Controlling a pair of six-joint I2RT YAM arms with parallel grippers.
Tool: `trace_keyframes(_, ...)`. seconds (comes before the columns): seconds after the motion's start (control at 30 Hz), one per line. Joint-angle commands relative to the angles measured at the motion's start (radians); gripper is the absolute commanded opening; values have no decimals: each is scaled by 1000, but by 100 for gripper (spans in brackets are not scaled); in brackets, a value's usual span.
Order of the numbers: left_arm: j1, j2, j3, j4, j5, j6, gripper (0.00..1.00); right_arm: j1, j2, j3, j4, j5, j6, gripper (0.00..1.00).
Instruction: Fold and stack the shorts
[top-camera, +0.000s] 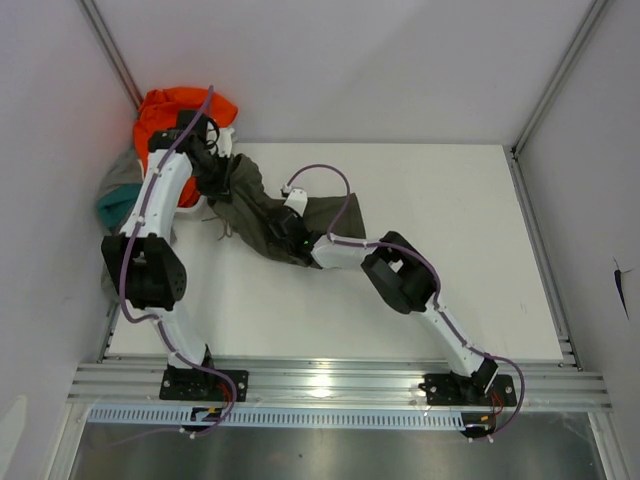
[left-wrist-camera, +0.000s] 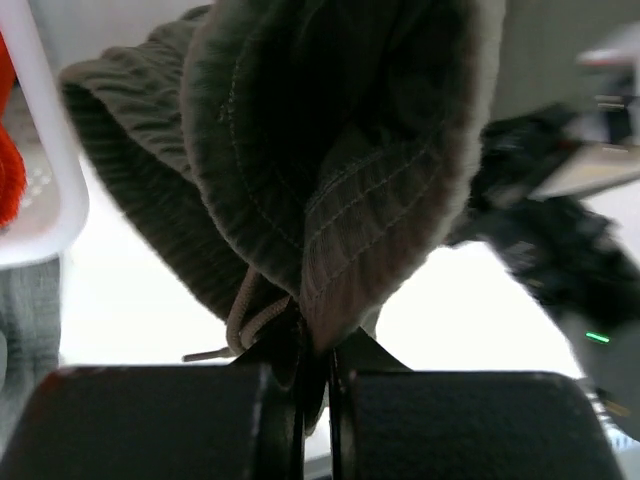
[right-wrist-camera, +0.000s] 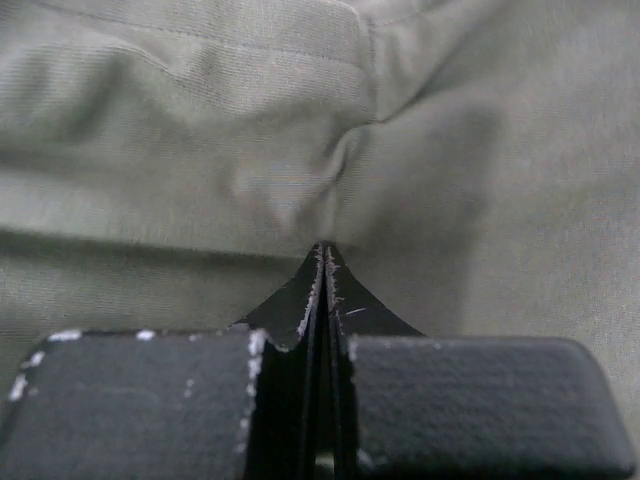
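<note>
Two black two-finger grippers are both clamped onto one pair of olive green cloth shorts (top-camera: 252, 203), which lies crumpled on the white table (top-camera: 450, 250) with its left end held up, running from the far-left corner toward the middle.

From above, the left gripper (top-camera: 217, 178) sits at the far-left end of the shorts. The arm behind it reaches up along the left edge of the table. In the left wrist view, the left gripper (left-wrist-camera: 315, 365) has its fingers pressed together on a bunched fold of the ribbed waistband. The cloth rises from the grip in a rounded hood shape. A pale beige drawstring (left-wrist-camera: 250, 312) loops out just beside the pinch point.

The right gripper (top-camera: 283, 232) reaches across from the right side and meets the middle part of the shorts near the middle of the table. In the right wrist view, the right gripper (right-wrist-camera: 322, 275) has its fingers closed flat together, nipping a small pucker of smooth olive fabric that fills the whole view.

Piled in the far-left corner lies a bright orange garment (top-camera: 180, 105). Below it, along the left edge, lie a grey garment (top-camera: 122, 178) and a teal garment (top-camera: 108, 212), partly hidden by the left arm.
</note>
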Motion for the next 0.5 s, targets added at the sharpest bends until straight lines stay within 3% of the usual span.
trace_keyframes(0.0, 5, -74, 30, -76, 40, 31, 0, 39, 77, 68, 3, 37, 75, 0)
trace_keyframes(0.27, 3, -127, -74, -57, 37, 43, 0, 77, 131, 109, 58, 6, 64, 0)
trace_keyframes(0.47, 93, -146, -243, 55, 78, 23, 1, 59, 82, 111, 55, 23, -9, 2)
